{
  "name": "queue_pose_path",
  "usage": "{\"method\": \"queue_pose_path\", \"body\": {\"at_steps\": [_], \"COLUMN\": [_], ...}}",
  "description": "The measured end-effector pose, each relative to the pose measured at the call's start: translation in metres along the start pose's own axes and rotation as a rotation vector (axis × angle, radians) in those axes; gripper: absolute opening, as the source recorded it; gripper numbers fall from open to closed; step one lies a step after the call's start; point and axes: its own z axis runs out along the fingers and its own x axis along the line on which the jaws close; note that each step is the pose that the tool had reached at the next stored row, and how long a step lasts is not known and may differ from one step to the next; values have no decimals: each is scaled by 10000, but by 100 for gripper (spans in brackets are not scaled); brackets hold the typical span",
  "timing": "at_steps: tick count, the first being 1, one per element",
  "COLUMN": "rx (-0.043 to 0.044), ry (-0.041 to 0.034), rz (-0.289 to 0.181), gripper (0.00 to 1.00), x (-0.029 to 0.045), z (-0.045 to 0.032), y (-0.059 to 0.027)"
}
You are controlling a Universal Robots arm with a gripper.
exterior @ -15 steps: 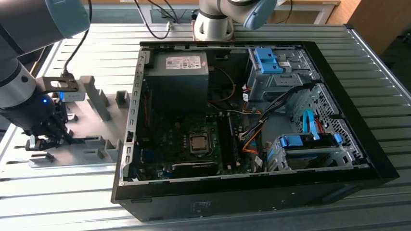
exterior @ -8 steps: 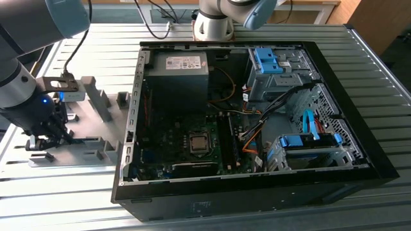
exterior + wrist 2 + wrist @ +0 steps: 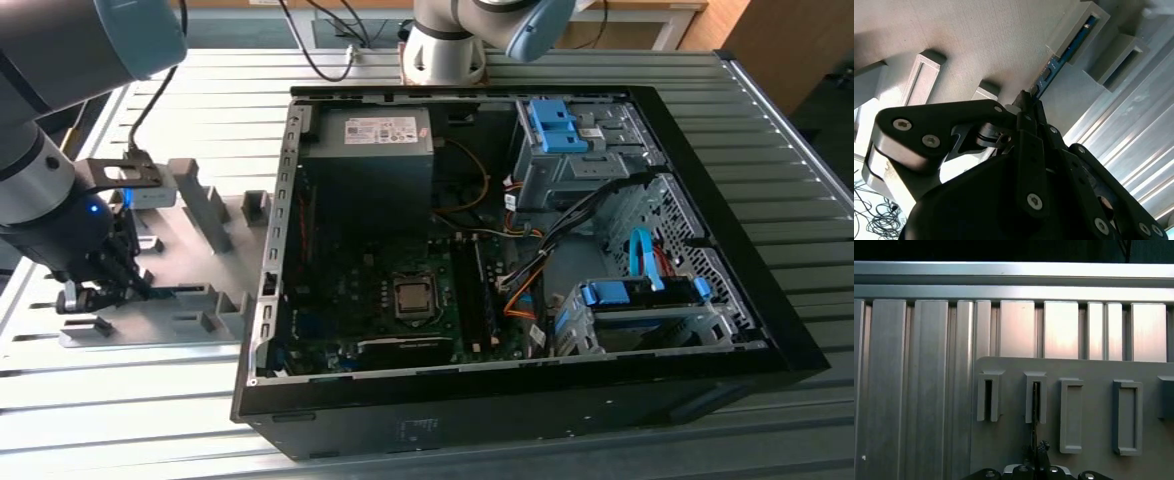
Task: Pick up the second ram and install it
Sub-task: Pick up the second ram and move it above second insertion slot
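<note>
While fingers [image 3: 1030,120] pinch it, second ram [image 3: 1055,66] on edge, long axis running into grey fixture slot [image 3: 1066,32]

One ram [image 3: 1058,64], one tool [image 3: 1026,97], one fixture plate [image 3: 979,40], one computer case [image 3: 534,420].

A grey plate [image 3: 1094,370] lies on a ribbed metal table [image 3: 919,365] and carries a row of raised slotted blocks [image 3: 1071,415]. A thin memory stick [image 3: 1033,432] stands on edge, one end in a narrow block's slot. The gripper [image 3: 1038,450] pinches it between dark fingertips, nearer the camera.
</note>
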Motion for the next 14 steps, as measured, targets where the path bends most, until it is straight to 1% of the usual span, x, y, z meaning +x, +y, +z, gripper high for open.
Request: {"method": "queue_pose_path", "body": {"at_steps": [2,4,9,14], "rx": [1,1,0,0], "ry": [-1,-1,0,0], "rz": [-1,0,0,0], "gripper": [14,14,14,14], "x": [0,-1,-3,-6], "z": [-1,-24,-124,-260], "y": [0,0,-1,-2]}}
